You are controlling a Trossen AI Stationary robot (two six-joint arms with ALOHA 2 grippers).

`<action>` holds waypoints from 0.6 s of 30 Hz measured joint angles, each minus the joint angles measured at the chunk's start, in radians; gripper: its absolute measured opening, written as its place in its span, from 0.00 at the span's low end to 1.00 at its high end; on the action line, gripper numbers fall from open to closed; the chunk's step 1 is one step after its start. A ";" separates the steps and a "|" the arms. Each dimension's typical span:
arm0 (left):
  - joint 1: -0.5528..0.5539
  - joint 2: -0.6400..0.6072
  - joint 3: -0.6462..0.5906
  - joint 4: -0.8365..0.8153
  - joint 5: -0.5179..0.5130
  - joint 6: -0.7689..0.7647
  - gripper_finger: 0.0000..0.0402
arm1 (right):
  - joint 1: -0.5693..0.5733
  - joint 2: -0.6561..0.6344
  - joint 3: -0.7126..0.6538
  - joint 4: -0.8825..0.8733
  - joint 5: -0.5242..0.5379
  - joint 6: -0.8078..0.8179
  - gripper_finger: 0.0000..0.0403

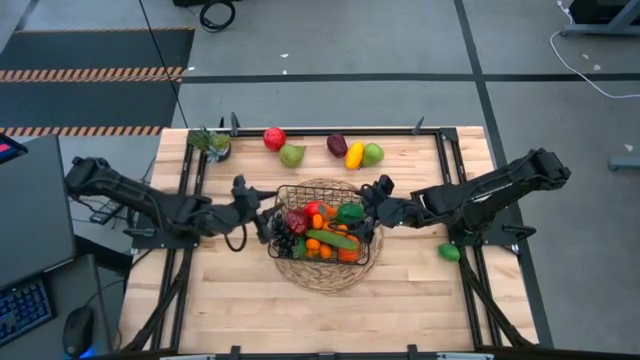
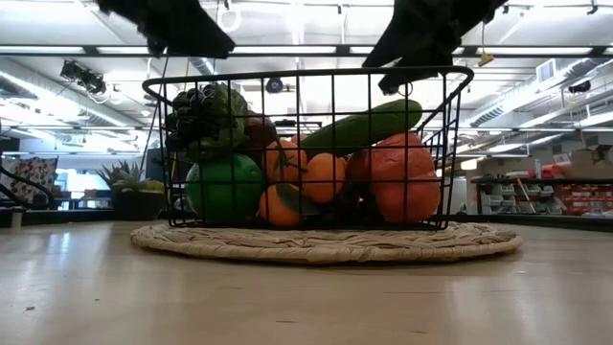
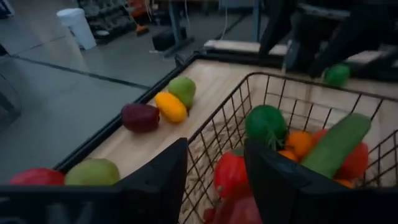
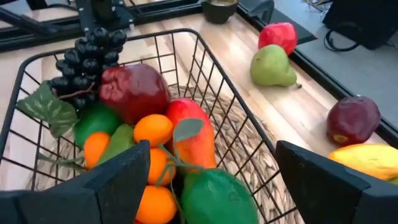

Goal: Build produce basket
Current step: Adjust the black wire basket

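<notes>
While the basket is sitting on the round woven mat at the middle of the table, it is already holding most of the produce: grapes, a dark red apple, oranges, a cucumber and green fruit. The left gripper is hovering at the basket's left wall, fingers parted and holding nothing; the right gripper is hovering at the right wall, fingers likewise spread wide and empty. Six pieces are lying outside: a red apple and a pear near the far edge, a plum, a lemon and a green fruit beside them, and another green piece under the right arm. The task is judged well past halfway, with these stragglers remaining
</notes>
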 joint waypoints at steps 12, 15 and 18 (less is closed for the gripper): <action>-0.042 -0.146 -0.305 0.666 0.125 0.290 0.40 | -0.002 -0.005 0.000 -0.057 0.046 0.075 0.87; -0.030 -0.152 -0.343 0.735 0.207 0.328 0.40 | -0.002 -0.007 0.000 -0.180 0.051 0.170 0.87; -0.003 -0.151 -0.365 0.780 0.217 0.346 0.40 | -0.011 -0.007 0.000 -0.342 0.045 0.273 0.87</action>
